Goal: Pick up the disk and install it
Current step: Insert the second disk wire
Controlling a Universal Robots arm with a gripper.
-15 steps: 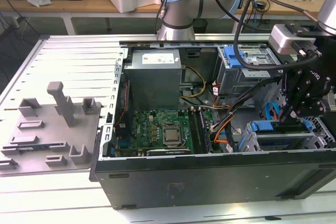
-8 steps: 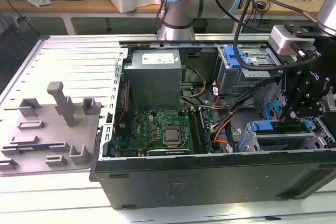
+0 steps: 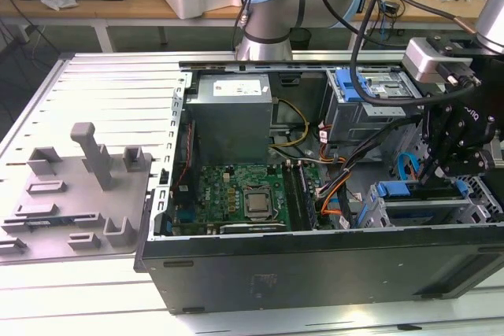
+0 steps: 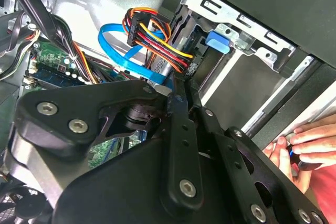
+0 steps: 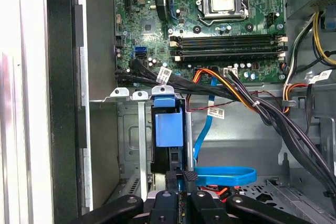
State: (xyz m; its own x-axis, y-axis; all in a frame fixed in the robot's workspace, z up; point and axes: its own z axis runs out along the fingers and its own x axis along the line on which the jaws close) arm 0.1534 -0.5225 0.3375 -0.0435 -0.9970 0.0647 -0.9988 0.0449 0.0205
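Jaws (image 5: 181,178) closed just behind the disk (image 5: 169,127) in the first wrist view; a hand (image 4: 307,145) in the second wrist view

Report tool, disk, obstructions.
Tool at grey metal drive cage. Black disk, blue plastic bracket, in cage slot ahead of tool. Blue flat cable beside tool; person's hand at case edge.

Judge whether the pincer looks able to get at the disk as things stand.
Probably yes: in the first wrist view the pincer sits right at the near end of the disk, with nothing between them; the blue cable loops close beside.
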